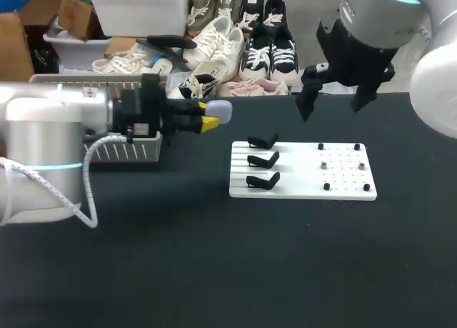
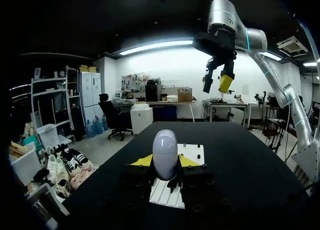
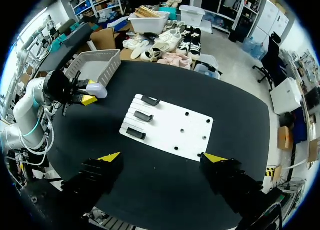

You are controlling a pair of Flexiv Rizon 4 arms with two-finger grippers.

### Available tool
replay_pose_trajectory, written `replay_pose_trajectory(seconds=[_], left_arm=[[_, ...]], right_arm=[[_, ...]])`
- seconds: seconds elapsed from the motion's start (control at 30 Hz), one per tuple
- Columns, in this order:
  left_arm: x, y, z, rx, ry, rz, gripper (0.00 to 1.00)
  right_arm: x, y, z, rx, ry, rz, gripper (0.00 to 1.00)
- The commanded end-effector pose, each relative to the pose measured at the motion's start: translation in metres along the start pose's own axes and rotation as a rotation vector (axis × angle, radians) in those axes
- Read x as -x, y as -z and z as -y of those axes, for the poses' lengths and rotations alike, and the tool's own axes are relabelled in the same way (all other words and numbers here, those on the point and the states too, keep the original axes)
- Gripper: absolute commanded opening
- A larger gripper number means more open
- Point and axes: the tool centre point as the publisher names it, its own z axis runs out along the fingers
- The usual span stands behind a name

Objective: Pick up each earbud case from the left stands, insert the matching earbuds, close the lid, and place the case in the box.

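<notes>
**Egg-shaped case clamped in the left gripper; right gripper spread over the plate**

In the head view the left gripper reaches in level from nine o'clock. Its yellow-tipped fingers are pressed from two sides against a smooth, glossy earbud case. The case is pale lavender-white and rounded like an egg, and its lid is down. It sits at about ten o'clock from the white plate, over the matte black tabletop, just off the near corner of the mesh basket. The basket is a pale, shallow rectangle with perforated walls.

The plate is a flat white rectangle, ribbed on its left half. There three black stands, bent like small angled brackets, sit in a column. On its right half lie rows of pinholes and a few small dark studs; they are too small to tell pegs from earbuds.

The right gripper hangs at about twelve o'clock of the plate with its dark fingers pointing down. In its own wrist view the two yellow tips stand wide apart, with the plate ahead between them.
</notes>
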Motion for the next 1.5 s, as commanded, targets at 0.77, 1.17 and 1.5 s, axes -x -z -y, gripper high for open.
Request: replay_pose_trajectory(seconds=[0.77,1.17,1.5], left_arm=[[-0.052,0.145,-0.101,0.620,0.156,-0.351,0.00],[-0.090,0.147,-0.159,0.656,0.257,-0.378,0.00],[-0.075,0.142,-0.129,0.612,0.214,-0.331,1.00]], right_arm=[[-0.004,0.000,0.000,-0.003,-0.003,0.018,1.00],[-0.004,0.000,0.000,-0.003,-0.003,0.018,1.00],[-0.004,0.000,0.000,-0.003,-0.003,0.018,1.00]])
